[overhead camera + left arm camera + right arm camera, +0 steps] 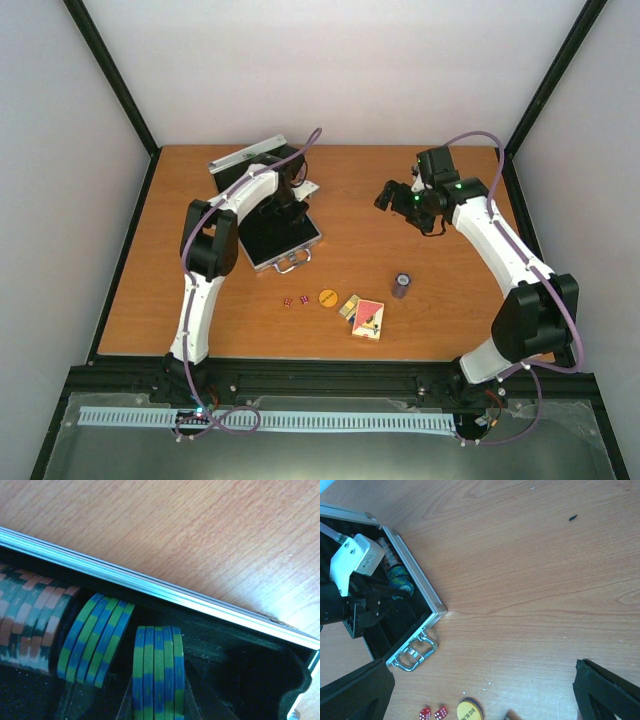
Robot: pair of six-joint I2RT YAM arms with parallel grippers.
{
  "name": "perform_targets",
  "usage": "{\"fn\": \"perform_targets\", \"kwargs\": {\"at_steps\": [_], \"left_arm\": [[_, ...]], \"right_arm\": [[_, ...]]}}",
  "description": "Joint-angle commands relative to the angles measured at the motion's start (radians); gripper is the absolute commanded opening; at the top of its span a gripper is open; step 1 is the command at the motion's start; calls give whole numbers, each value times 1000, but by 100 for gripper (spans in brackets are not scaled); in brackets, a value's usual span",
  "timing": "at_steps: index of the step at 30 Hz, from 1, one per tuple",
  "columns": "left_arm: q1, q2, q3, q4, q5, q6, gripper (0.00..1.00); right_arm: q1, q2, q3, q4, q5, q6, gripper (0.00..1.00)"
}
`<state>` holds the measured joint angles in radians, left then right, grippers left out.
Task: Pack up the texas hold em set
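My left end effector (159, 706) is clamped on a stack of blue chips (157, 660), held on edge so they slot into the case (200, 602). My right end effector (392, 195) hangs wide apart above the bench (440, 260), free for the dice (294, 300), button (328, 297) and cards (368, 319).

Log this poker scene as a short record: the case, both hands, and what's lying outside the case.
case: open on the table, chips stored inside
left hand: inside the case, shut on blue chips
right hand: open, empty, raised to the right of the case
outside case: red dice, orange button, card decks, one chip stack
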<state>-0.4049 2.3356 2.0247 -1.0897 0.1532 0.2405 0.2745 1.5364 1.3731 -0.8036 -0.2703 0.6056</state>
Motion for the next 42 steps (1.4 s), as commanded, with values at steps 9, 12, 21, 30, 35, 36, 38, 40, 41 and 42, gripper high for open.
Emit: {"fn": "perform_targets", "kwargs": {"at_steps": [9, 12, 21, 30, 35, 36, 38, 40, 41, 42], "left_arm": [[-9, 33, 31, 44, -54, 2, 5], [-11, 38, 32, 50, -73, 0, 12], [-18, 54, 37, 54, -108, -13, 38], [-25, 39, 35, 54, -145, -21, 45], [-25, 6, 27, 59, -181, -27, 47], [-25, -1, 27, 61, -188, -26, 48], [-26, -8, 26, 64, -201, -26, 48], [-26, -13, 29, 67, -209, -26, 48], [-26, -13, 30, 66, -214, -27, 48], [-26, -14, 32, 66, -219, -29, 48]], "right_arm": [[-10, 26, -9, 15, -10, -18, 100], [-9, 28, -9, 15, -12, -18, 100], [-9, 24, -13, 8, -14, -26, 100], [-12, 15, -32, 11, -17, -32, 100], [-12, 13, -35, 13, -18, -33, 100], [-12, 13, -36, 14, -18, -33, 100], [-12, 12, -40, 16, -21, -31, 100], [-11, 11, -43, 17, -23, -32, 100], [-11, 10, -46, 17, -23, -32, 100], [-11, 9, -47, 17, -23, -32, 100]]}}
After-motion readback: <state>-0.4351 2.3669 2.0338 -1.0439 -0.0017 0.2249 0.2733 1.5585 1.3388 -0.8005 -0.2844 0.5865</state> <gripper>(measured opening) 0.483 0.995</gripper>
